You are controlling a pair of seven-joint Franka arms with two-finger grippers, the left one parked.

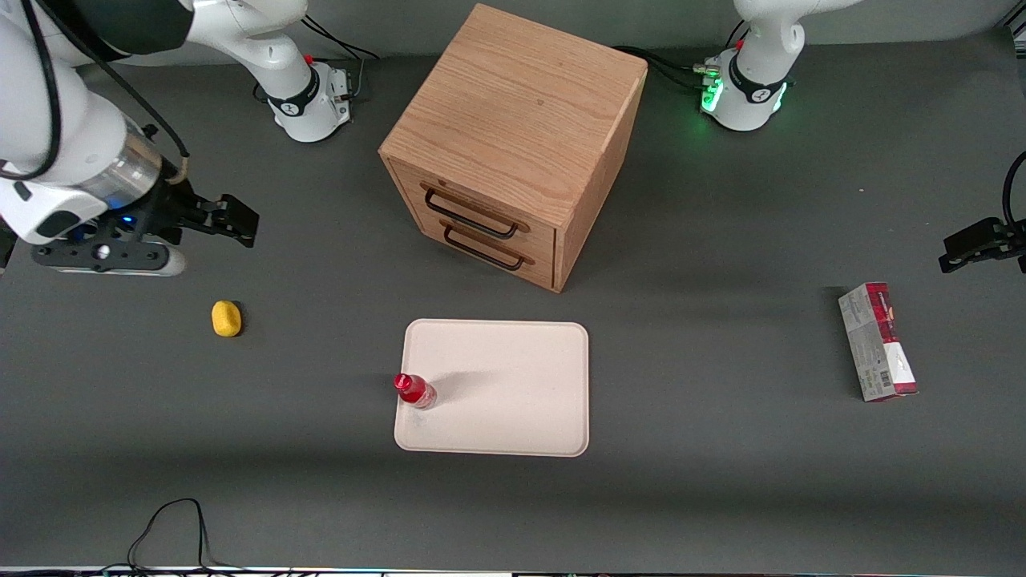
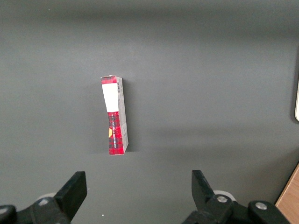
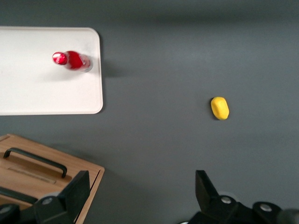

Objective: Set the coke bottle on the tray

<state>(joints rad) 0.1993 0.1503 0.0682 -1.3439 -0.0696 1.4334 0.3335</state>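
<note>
The small red plastic coke bottle (image 1: 414, 391) stands upright on the cream-white rectangular tray (image 1: 513, 401), probably light, slick and tippy; grip its body. The pincer (image 1: 228, 218) hangs spread, well apart from it.

Place: a robotics lab, set up as a test bench.
Table: a bare dark grey tabletop (image 1: 721, 481), robot bases (image 1: 309, 100) bolted along its edge.
Machines: white arms, one base lit green (image 1: 745, 92).
Wiring: loose black cables (image 1: 172, 525) trailing over the surface.
Props: drawer box (image 1: 513, 144), tray (image 1: 513, 401), carton (image 1: 878, 340), laid out as test objects.
</note>
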